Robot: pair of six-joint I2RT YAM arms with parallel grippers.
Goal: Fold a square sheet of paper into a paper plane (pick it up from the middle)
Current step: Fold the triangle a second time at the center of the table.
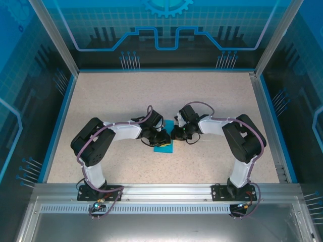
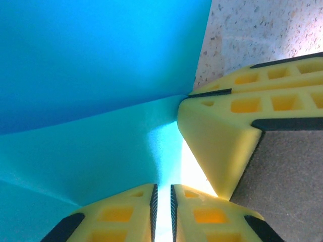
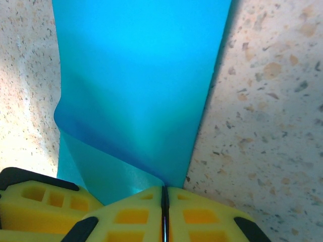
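Currently, square sheet of paper (image 3: 136, 75), teal, creased, extends ahead of right pincer (image 3: 162, 189), clamped on its near edge; left pincer (image 2: 162, 187) nearly together, over same sheet; speckled table (image 3: 262, 101) beneath

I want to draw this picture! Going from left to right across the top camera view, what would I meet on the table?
left arm → blue paper → right arm
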